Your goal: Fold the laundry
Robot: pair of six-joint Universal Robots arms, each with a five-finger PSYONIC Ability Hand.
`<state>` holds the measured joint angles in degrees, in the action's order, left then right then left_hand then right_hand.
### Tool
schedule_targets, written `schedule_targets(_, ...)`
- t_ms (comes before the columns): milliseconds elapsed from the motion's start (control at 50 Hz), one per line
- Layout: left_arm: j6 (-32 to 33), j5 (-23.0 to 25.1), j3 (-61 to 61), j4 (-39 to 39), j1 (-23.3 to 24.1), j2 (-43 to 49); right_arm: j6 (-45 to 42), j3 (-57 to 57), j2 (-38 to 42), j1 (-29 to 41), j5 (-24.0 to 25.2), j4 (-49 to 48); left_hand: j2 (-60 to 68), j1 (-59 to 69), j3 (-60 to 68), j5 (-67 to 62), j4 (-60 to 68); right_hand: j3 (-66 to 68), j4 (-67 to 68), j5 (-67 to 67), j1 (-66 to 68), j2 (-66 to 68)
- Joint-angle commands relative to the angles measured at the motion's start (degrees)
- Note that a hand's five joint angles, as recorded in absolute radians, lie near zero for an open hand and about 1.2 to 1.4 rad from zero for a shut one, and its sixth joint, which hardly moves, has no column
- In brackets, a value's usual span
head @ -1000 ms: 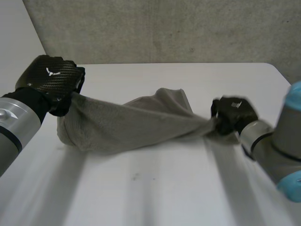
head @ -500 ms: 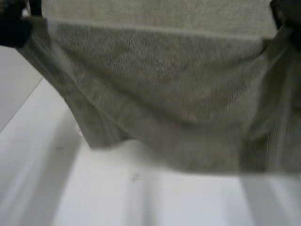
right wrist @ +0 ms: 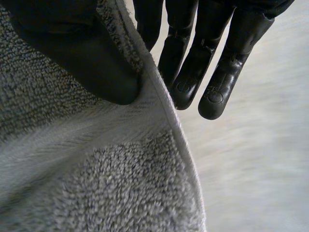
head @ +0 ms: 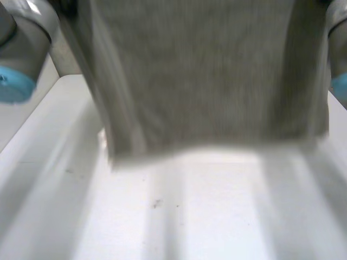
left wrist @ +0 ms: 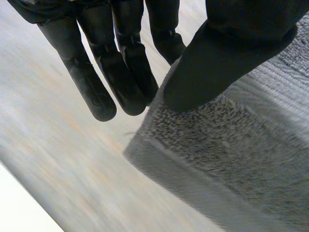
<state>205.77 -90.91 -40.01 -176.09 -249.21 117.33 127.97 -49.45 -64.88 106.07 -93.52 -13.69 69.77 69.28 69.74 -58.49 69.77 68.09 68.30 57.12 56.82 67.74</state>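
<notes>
- One grey terry towel (head: 206, 81), a single piece of cloth.
- One white table (head: 206, 216).
- Two robot arms with grey joints and light-blue caps: the left arm (head: 30, 38) and the right arm (head: 339, 32).
- Two black hands: the left hand (left wrist: 231, 53) and the right hand (right wrist: 82, 58).

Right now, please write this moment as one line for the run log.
towel: hangs spread over table | left hand: thumb pinches towel edge against fingers | right hand: pinches towel edge likewise
</notes>
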Motion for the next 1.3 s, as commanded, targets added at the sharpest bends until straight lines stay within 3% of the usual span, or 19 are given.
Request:
schedule_targets(20,-6.5,-2.1,-4.4,-13.6,-0.3,-6.6,3.3,-8.8,-6.7,1.2,0.8,-15.4,10.2,10.7,10.3,-11.5,10.2,11.9,11.7,12.9,23.2,12.3)
schedule_targets(280,-7.0,-1.6,-32.8,-14.4,-0.8,-9.1,3.7,-27.1,-6.0,0.4,7.7,-6.2,10.2,10.7,10.3,-11.5,10.2,11.9,11.7,12.9,23.2,12.3)
schedule_targets(380,-6.9,-1.7,-42.6,-15.9,-0.8,-8.1,3.7,-37.2,-0.9,0.4,11.6,-5.5,10.2,10.7,10.3,-11.5,10.2,11.9,11.7,12.9,23.2,12.3)
schedule_targets(520,-6.3,-2.0,-54.9,-17.2,-1.5,-7.6,3.4,-41.3,3.3,0.4,13.3,-4.4,10.2,10.7,10.3,-11.5,10.2,11.9,11.7,12.9,23.2,12.3)
schedule_targets(620,-5.1,-2.2,-61.2,-12.2,-2.2,-11.2,2.4,-44.6,1.6,0.3,13.4,-0.1,10.2,10.7,10.3,-11.5,10.2,11.9,11.7,12.9,23.2,12.3)
schedule_targets(660,-2.1,-2.2,-64.4,-4.5,-2.3,-16.9,0.4,-45.6,-2.9,0.2,13.5,8.1,10.2,10.7,10.3,-11.5,10.2,11.9,11.7,12.9,23.2,12.3)
schedule_targets(680,-2.0,-2.2,-64.4,-4.4,-2.3,-17.0,0.4,-45.6,-2.9,0.2,13.5,8.2,10.2,10.7,10.3,-11.5,10.2,11.9,11.7,12.9,23.2,12.3)
schedule_targets(720,3.0,-2.3,-66.4,6.4,-2.3,-23.8,-3.3,-45.5,-8.7,-0.9,13.2,20.7,10.2,10.7,10.3,-11.5,10.2,11.9,11.7,12.9,23.2,12.3)
schedule_targets(740,3.1,-2.3,-66.4,6.5,-2.3,-23.8,-3.3,-45.5,-8.7,-0.9,13.2,20.7,10.2,10.7,10.3,-11.5,10.2,11.9,11.7,12.9,23.2,12.3)
schedule_targets(760,4.6,-2.0,-66.7,11.7,-2.1,-28.0,-5.6,-45.4,-11.6,-2.3,13.4,27.6,10.2,10.7,10.3,-11.5,10.2,11.9,11.7,12.9,23.2,12.3)
schedule_targets(780,4.6,-2.0,-66.7,11.7,-2.1,-28.0,-8.1,-45.0,-14.4,-3.8,13.9,33.7,10.2,10.7,10.3,-11.5,10.2,11.9,11.7,12.9,23.2,12.3)
schedule_targets(820,6.5,-1.4,-66.1,17.5,-2.1,-35.0,-10.4,-44.4,-16.7,-4.6,14.0,38.3,10.2,10.7,10.3,-11.5,10.2,11.9,11.7,12.9,23.2,12.3)
schedule_targets(860,6.7,-0.8,-65.1,17.0,-2.6,-36.9,-11.4,-42.8,-18.2,-5.2,14.7,39.8,10.2,10.7,10.3,-11.5,10.2,11.9,11.7,12.9,23.2,12.3)
schedule_targets(1000,6.7,1.8,-61.5,11.1,-2.8,-32.3,-8.4,-39.1,-17.1,-5.5,17.1,33.6,10.2,10.7,10.3,-11.5,10.2,11.9,11.7,12.9,23.2,12.3)
schedule_targets(1100,6.7,1.2,-56.5,4.5,-2.8,-18.5,-8.2,-36.4,-5.7,-4.5,16.3,23.2,10.2,10.7,10.3,-11.5,10.2,11.9,11.7,12.9,23.2,12.3)
schedule_targets(1300,6.6,0.3,-43.6,-2.9,-2.6,-1.3,-8.0,-30.1,7.9,-1.2,13.4,8.4,10.2,10.7,10.3,-11.5,10.2,11.9,11.7,12.9,23.2,12.3)
